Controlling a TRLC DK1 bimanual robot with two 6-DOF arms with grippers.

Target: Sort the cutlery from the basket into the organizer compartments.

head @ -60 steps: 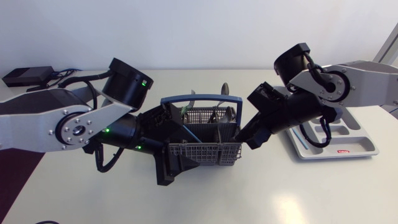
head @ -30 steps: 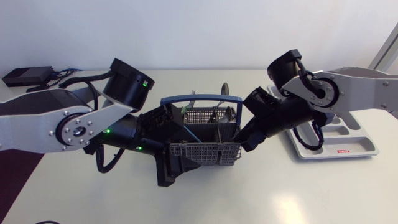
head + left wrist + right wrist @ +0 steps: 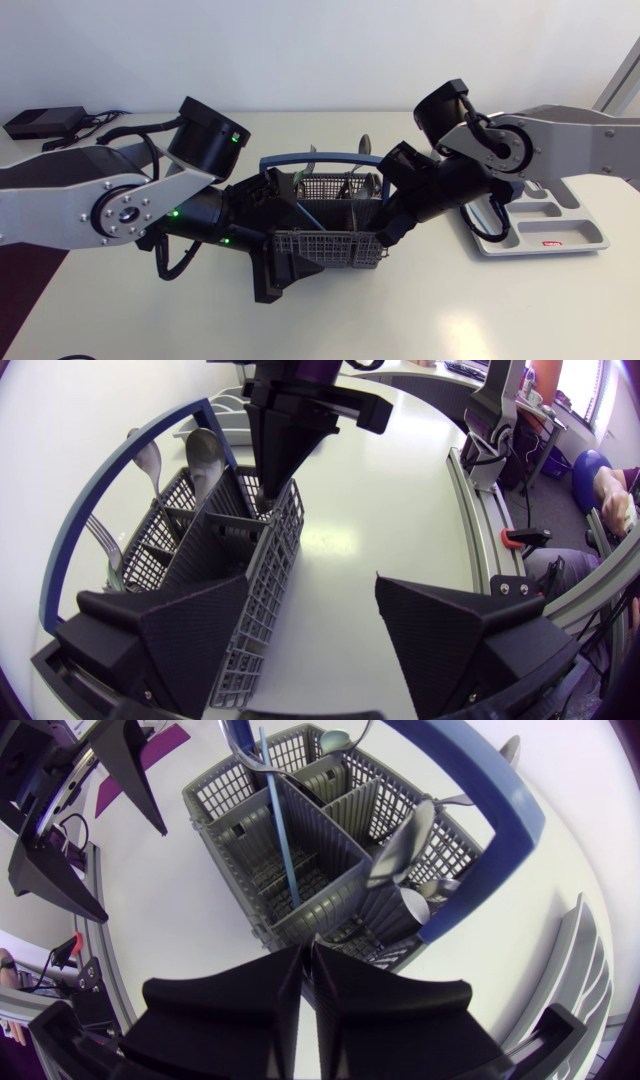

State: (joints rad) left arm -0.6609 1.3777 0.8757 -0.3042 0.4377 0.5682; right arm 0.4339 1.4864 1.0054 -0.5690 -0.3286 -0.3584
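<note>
Grey basket (image 3: 330,245) with a blue handle (image 3: 318,157) stands at centre frame on the table (image 3: 450,300). Its compartments hold spoons (image 3: 400,845), a fork (image 3: 105,545) and a thin blue stick (image 3: 285,840). The organizer (image 3: 585,238) lies at right, partly behind the right arm; its small red label (image 3: 550,242) is too small to read. The right gripper (image 3: 308,948), fingers clenched together, is still at the basket's right end; the fingers were partly open a second ago. The left gripper (image 3: 312,585) gapes wide, one finger against the basket's left end, unchanged.
</note>
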